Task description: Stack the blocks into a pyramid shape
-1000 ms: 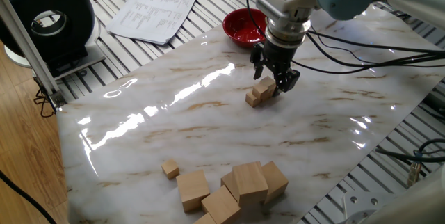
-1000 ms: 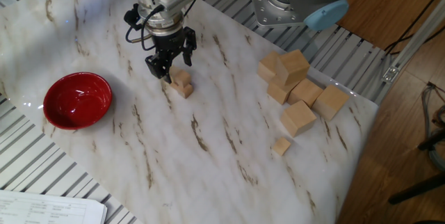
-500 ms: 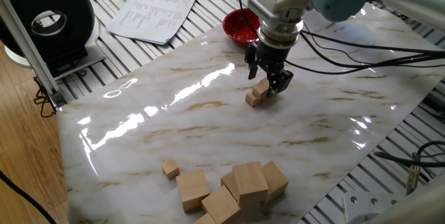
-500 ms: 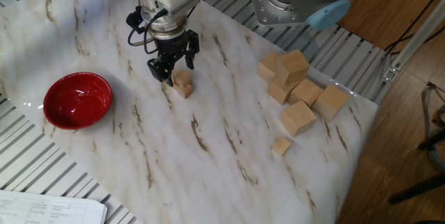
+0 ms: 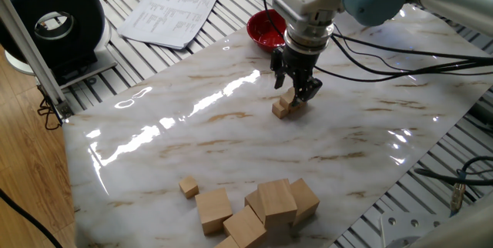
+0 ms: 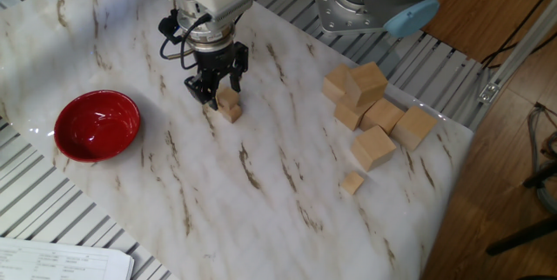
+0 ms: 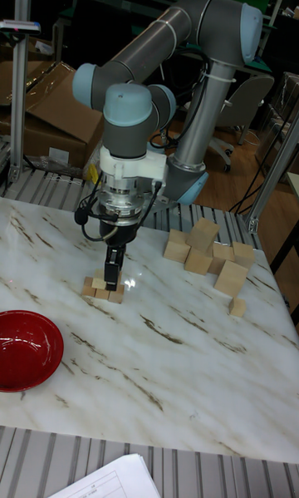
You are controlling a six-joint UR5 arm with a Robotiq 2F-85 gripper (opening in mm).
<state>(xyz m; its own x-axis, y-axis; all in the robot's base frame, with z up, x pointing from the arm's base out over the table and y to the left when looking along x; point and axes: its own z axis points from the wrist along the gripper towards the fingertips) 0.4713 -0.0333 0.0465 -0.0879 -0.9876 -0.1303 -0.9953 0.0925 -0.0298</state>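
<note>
The tall fixed view gives the plainest look at the small blocks (image 7: 102, 288) being stacked: left of centre in that frame, a bottom row of small tan cubes lies side by side on the marble table (image 7: 166, 365), with at least one more cube resting on top, and the gripper (image 7: 112, 275) comes straight down onto that upper layer. The two fixed views show the same cluster only as a tight stepped lump, in one fixed view just right of centre in the upper half (image 5: 286, 105) and in the other at upper left of centre (image 6: 228, 104), so the count of cubes in the pile cannot be read from them. What those views add is the spread of the tool: in the other fixed view the gripper (image 6: 217, 86) has its two dark fingers a little apart, straddling the top cube, with a finger (image 6: 199, 90) on the cube's left side; whether the pads actually press the wood cannot be told. In one fixed view the gripper (image 5: 297, 91) hangs over the pile and hides its far side. One more small block (image 5: 189, 186) sits alone near the lower left of that frame, just beside a heap of much larger wooden cubes (image 5: 262, 206). A red bowl (image 6: 97, 124) stands at the left edge of the other fixed view, well apart from the pile, and printed papers (image 5: 169, 11) lie at lower left beyond the table.
</note>
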